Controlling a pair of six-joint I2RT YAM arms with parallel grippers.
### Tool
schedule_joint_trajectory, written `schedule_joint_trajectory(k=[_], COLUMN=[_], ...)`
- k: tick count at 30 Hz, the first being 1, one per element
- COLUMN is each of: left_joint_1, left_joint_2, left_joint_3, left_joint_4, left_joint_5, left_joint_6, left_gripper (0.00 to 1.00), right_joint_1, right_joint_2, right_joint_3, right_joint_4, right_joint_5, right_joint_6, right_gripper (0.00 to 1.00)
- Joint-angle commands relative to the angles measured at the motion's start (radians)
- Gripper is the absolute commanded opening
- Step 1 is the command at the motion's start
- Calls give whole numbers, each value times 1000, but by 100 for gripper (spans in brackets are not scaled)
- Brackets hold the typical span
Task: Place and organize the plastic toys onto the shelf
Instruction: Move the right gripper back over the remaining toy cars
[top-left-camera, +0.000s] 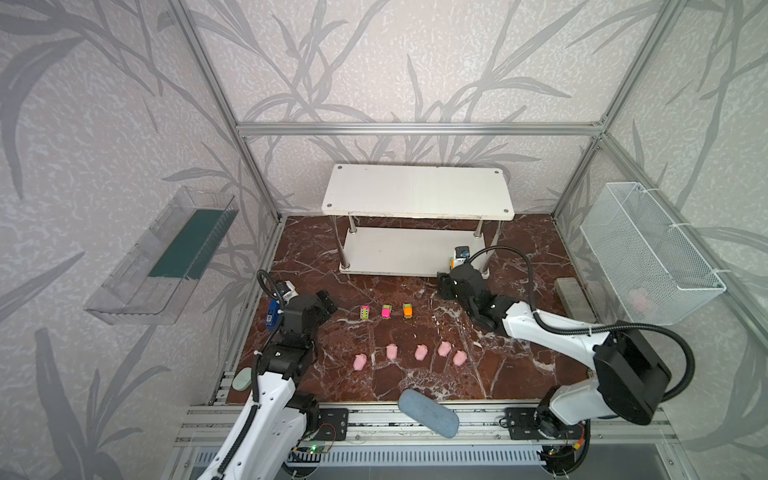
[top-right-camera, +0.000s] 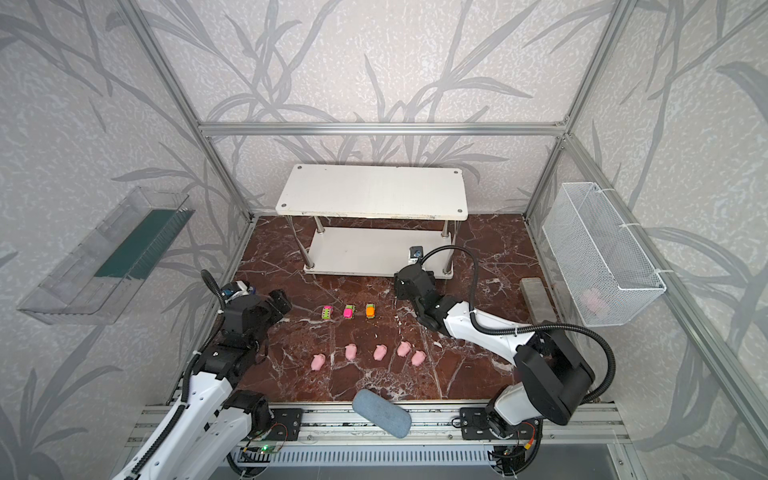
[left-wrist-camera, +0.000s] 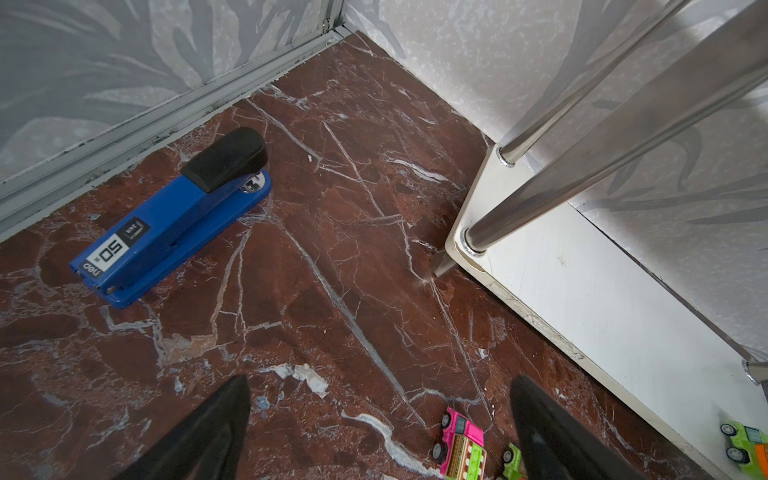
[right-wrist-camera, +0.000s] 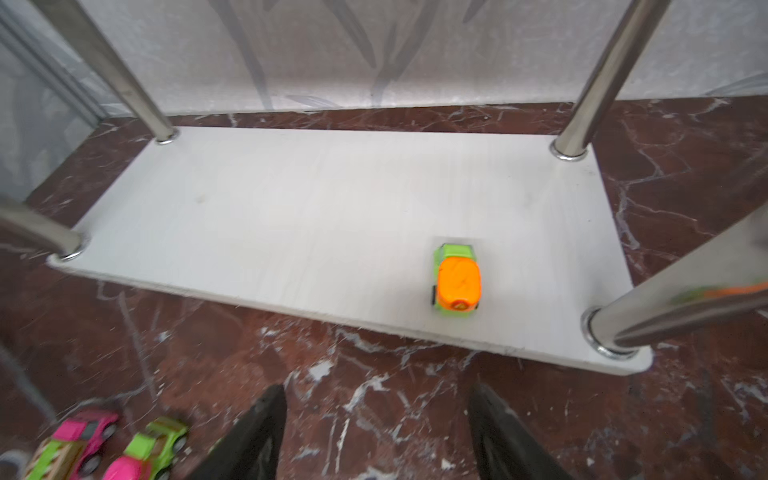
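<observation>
Surface: dark red marble tabletop (top-left-camera: 374, 286) veined white, boxed in by metal rails and grey leaf-print walls.
Shelf, top views: the white two-tier shelf (top-left-camera: 417, 189) stands against the back wall in both top views.
Cars, top views: three toy cars (top-left-camera: 386, 311) sit in a row on the marble in front of the shelf, two pink-and-green and then one orange-and-green.
Pigs: five pink pigs (top-left-camera: 421, 352) lie in a loose line nearer the arm bases, the two rightmost just beside each other.
Left gripper (top-left-camera: 330, 304): hovers left of the car row, near the blue stapler (top-left-camera: 272, 318).
Right gripper (top-left-camera: 444, 286): sits at the front right corner of the shelf's lower board.
Edges: a grey-blue pouch (top-left-camera: 428, 413) overhangs the front rail. A clear tray (top-left-camera: 162, 257) hangs on the left wall. A mesh basket (top-left-camera: 648, 253) on the right wall holds a faint pink shape, possibly another toy.
Left wrist view: its fingers (left-wrist-camera: 216, 428) are spread wide and grip nothing. A pink-and-green car lies on the marble below the gap. The stapler lies flat by the side rail, well apart from the shelf. The fourth car (left-wrist-camera: 746, 446), orange-and-green, rests on the lower board.
Right wrist view: its fingers (right-wrist-camera: 257, 436) stand apart and empty, their tips over the marble just short of the board's front edge. The fourth car stands upright on the lower board near a front post. Two pink-and-green cars show blurred on the marble.
</observation>
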Motion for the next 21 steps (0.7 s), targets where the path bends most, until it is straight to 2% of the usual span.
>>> schedule_joint_trajectory(k=[1, 5, 10, 14, 21], left_joint_1=[-2, -2, -2, -3, -3], left_joint_2=[-22, -22, -26, -36, -64], left_joint_3=[-18, -30, -33, -27, -31], left_joint_4=[-18, -6, 1, -8, -31], left_joint_5=[-27, -16, -2, 2, -9], left_joint_6=[-17, -25, -32, -32, -35], left_gripper=[96, 96, 96, 96, 96], right_joint_1=[84, 183, 224, 233, 232], right_joint_2=[-50, -16, 102, 207, 318], right_joint_3=[-24, -18, 20, 63, 131], right_joint_4=[-74, -111, -75, -56, -54], right_joint_5=[-25, -98, -180, -195, -169], right_joint_6=[42, 109, 183, 241, 233], right_gripper=[70, 70, 70, 70, 68])
